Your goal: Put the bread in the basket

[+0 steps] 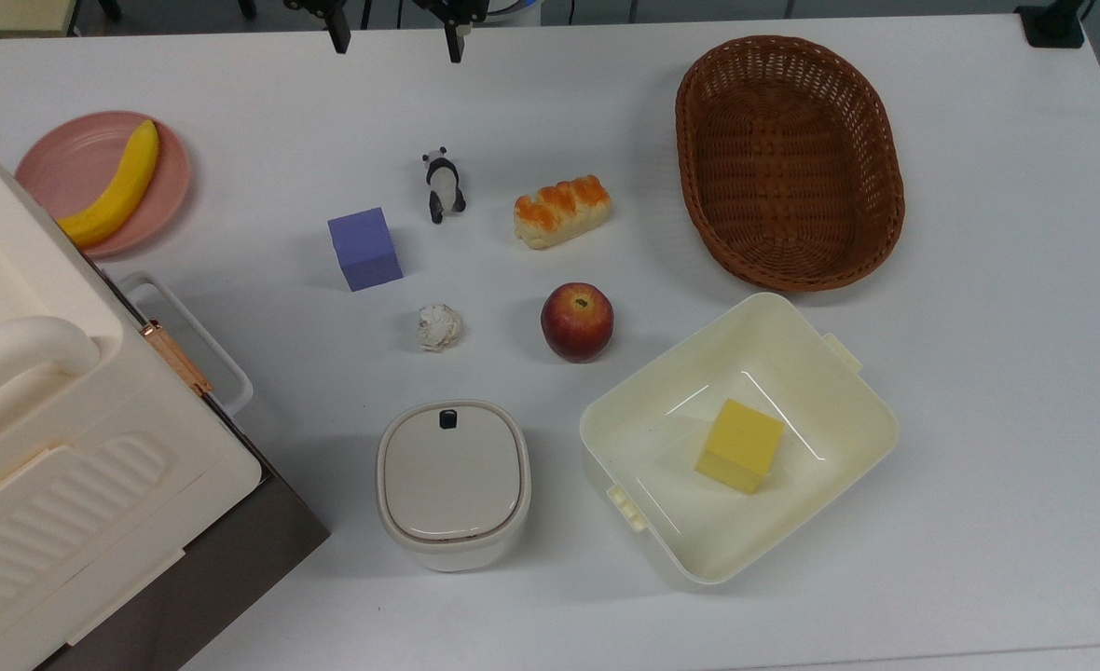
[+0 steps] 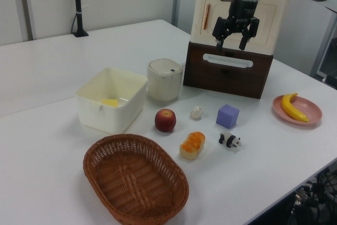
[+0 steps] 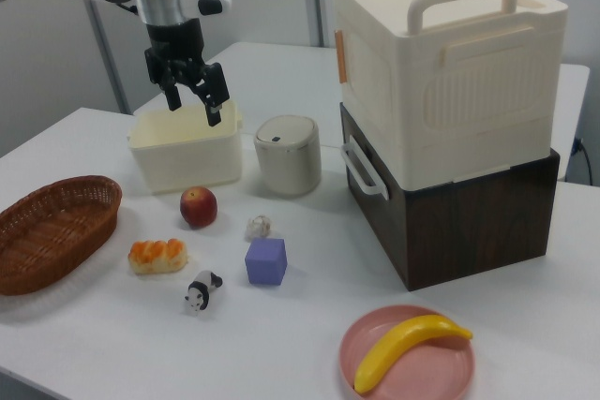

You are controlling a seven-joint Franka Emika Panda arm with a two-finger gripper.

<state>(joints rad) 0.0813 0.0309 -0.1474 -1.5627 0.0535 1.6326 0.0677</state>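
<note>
Hovering high with fingers spread wide and empty, gripper (image 2: 235, 36) untouched bread loaf (image 1: 561, 211) lying left of the top view's wicker basket (image 1: 872, 121); task unstarted.

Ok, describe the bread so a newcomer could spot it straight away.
Find the brown wicker basket at the top view's right. The bread lies on the table just left of it, above the red apple. It is the oblong cream loaf with a glossy orange lumpy top.
</note>
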